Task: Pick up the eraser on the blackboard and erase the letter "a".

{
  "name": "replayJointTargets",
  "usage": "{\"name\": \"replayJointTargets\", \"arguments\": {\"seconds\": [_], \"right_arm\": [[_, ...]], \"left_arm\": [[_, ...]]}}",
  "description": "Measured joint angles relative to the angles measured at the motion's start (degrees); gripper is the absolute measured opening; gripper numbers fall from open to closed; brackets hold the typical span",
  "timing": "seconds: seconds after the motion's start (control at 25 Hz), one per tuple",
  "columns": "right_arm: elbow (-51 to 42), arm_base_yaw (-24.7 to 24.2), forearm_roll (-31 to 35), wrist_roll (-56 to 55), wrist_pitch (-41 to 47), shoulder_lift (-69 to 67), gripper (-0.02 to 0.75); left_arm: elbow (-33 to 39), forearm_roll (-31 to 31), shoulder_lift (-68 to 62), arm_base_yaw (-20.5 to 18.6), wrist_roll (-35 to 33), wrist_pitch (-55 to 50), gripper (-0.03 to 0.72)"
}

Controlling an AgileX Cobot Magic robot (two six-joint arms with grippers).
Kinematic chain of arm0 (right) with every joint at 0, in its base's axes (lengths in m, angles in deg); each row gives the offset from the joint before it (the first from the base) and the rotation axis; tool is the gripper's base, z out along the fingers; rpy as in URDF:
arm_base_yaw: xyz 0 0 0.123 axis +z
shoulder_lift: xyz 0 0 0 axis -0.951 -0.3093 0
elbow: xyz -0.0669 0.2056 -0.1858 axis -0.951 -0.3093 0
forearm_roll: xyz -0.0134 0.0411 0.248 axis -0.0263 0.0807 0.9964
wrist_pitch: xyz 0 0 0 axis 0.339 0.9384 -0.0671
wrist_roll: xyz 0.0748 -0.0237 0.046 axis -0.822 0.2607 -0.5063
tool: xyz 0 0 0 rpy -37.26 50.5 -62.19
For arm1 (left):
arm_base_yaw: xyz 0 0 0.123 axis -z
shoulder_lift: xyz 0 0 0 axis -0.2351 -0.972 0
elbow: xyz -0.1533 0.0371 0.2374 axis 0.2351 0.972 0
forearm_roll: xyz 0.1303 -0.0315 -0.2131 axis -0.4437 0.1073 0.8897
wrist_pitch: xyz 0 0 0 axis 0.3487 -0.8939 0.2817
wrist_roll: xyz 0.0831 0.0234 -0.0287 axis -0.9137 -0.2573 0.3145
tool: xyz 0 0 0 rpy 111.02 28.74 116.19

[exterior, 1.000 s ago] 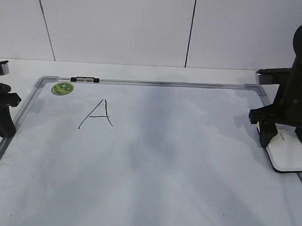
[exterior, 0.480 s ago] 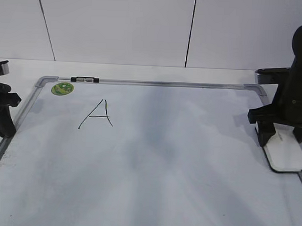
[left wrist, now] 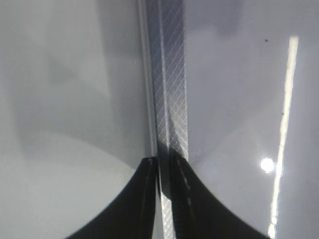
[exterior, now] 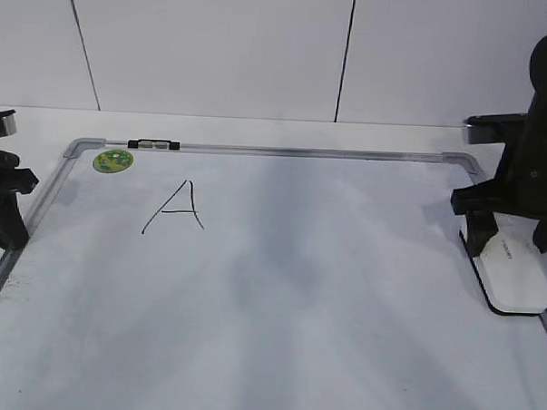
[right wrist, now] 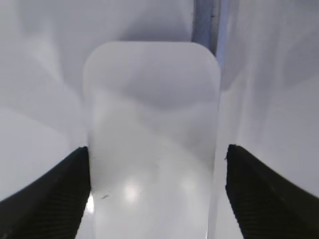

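1. The large white, silver-framed blackboard [exterior: 297, 288] carries a thin black marker letter "a" [exterior: 176, 208] near its far-left corner.
2. The right gripper [right wrist: 157, 194] stands spread, straddling the flat white plastic eraser [right wrist: 152, 144] at the board's right edge; the left gripper [left wrist: 164, 169] sits closed, empty.
3. Risk: jaws closing off-centre could skew the eraser.

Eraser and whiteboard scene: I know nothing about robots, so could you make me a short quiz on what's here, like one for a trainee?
1. True or false: the eraser lies by the left edge of the whiteboard.
2. Which is nearest the green sticker? A) the capital A B) the eraser C) the right gripper
3. In the right wrist view, are the right gripper's jaws open or shut?

Key: 1. False, it lies by the right edge. 2. A. 3. Open, one jaw on each side of the eraser.
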Motion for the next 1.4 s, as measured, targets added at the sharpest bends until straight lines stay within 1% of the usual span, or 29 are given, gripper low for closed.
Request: {"name": "replayJointTargets", "arguments": {"seconds": [0.2,0.48,0.56,0.68,0.84,0.92,1.12,1.4], "right_arm": [[3.8,0.0,1.0,0.9,4.9,0.1,0.665],[4.5,0.0,2.7,3.3,6.8,3.4,0.659],[4.5,0.0,2.9,3.7,7.1,3.9,0.654],[4.5,0.0,3.6,4.4,7.7,4.7,0.652],[4.5,0.0,5.5,5.5,8.8,5.6,0.641],[4.5,0.0,6.5,6.1,9.7,6.2,0.636],[4.5,0.0,7.6,7.0,11.5,8.7,0.633],[1.2,0.0,7.6,7.0,11.7,16.0,0.619]], "left_arm": [[0.0,0.0,0.0,0.0,0.0,0.0,0.069],[-1.2,-0.7,-0.2,0.0,0.0,-1.7,0.082],[-3.0,-1.1,-0.2,0.0,0.0,-3.2,0.104],[-5.7,-1.6,-0.2,0.0,0.0,-5.7,0.165],[-8.7,-2.1,-0.2,0.0,0.4,-10.0,0.294],[-9.5,-2.3,-0.1,0.0,0.6,-11.7,0.335],[-9.7,-2.6,4.3,0.0,2.5,-12.5,0.356],[-9.7,-2.8,16.8,0.0,4.1,-13.2,0.359]]}}
